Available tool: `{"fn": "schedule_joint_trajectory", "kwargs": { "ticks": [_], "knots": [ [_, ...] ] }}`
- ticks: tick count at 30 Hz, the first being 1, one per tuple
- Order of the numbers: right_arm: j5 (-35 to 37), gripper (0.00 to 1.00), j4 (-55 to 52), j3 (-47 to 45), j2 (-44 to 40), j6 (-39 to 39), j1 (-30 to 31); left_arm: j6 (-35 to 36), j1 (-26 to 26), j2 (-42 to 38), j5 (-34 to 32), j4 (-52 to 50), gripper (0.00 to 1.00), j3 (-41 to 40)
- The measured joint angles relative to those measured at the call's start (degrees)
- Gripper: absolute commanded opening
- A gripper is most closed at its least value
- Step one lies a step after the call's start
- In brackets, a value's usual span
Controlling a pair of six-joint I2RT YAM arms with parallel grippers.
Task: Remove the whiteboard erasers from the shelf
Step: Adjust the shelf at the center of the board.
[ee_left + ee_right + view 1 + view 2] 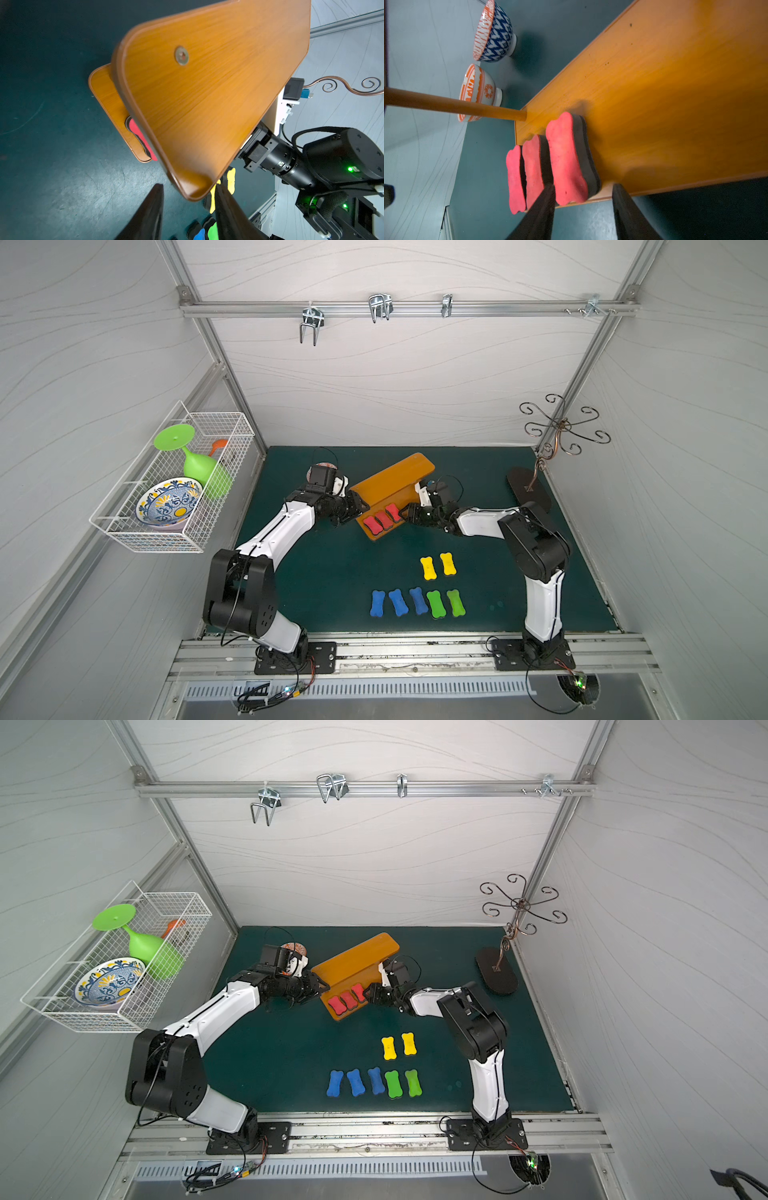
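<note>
The shelf (390, 480) stands slantwise near the middle of the green worktop (316, 572). Three red erasers (384, 519) lie side by side at the near end of its lower board, packed close together. The right tool (583, 185) reaches in with its jaws partly apart, astride the end red eraser (566, 158). One finger (545, 199) sits at the slit between that eraser and its neighbour. The other stands just beside the dark underside with a thin gap showing, so nothing is pinched. The left tool (188, 186) is at the same end of the shelf, jaws partly apart with a corner of the upper board between them. The board is blurred there, and I cannot tell whether the fingers touch it. From that wrist the upper board hides nearly all of the lower one, leaving only a sliver of one red eraser. Off the shelf, on the worktop nearer the arms' bases, lie two yellow erasers (428, 568). Closer still, three blue erasers (398, 602) and two green erasers (436, 603) lie in a row. Two patterned bowls (493, 35) stand beyond the shelf. From above, the left arm's wrist covers them almost wholly, and only a bit of rim peeks out.
</note>
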Motion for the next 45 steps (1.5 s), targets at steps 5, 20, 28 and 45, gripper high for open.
{"fn": "schedule_joint_trajectory", "kwargs": {
  "ticks": [5, 20, 28, 45],
  "knots": [
    [-0.42, 0.49, 4.04, 0.00, 0.44, 2.27, -0.26, 0.11, 0.00, 0.02, 0.00, 0.00, 0.43, 0.00],
    [-1.66, 0.49, 6.43, 2.08, 4.94, 3.65, -0.26, 0.17, 0.00, 0.26, 0.26, 0.04, 0.43, 0.00],
    [0.44, 0.43, 5.07, 1.01, 3.98, -2.08, 0.39, 0.15, 0.09, 0.26, 0.26, 0.04, 0.43, 0.00],
    [3.48, 0.08, 1.40, 0.68, 2.10, -7.37, 1.90, 0.11, 2.69, -3.15, 0.09, -1.46, 0.44, -1.31]
  ]
}}
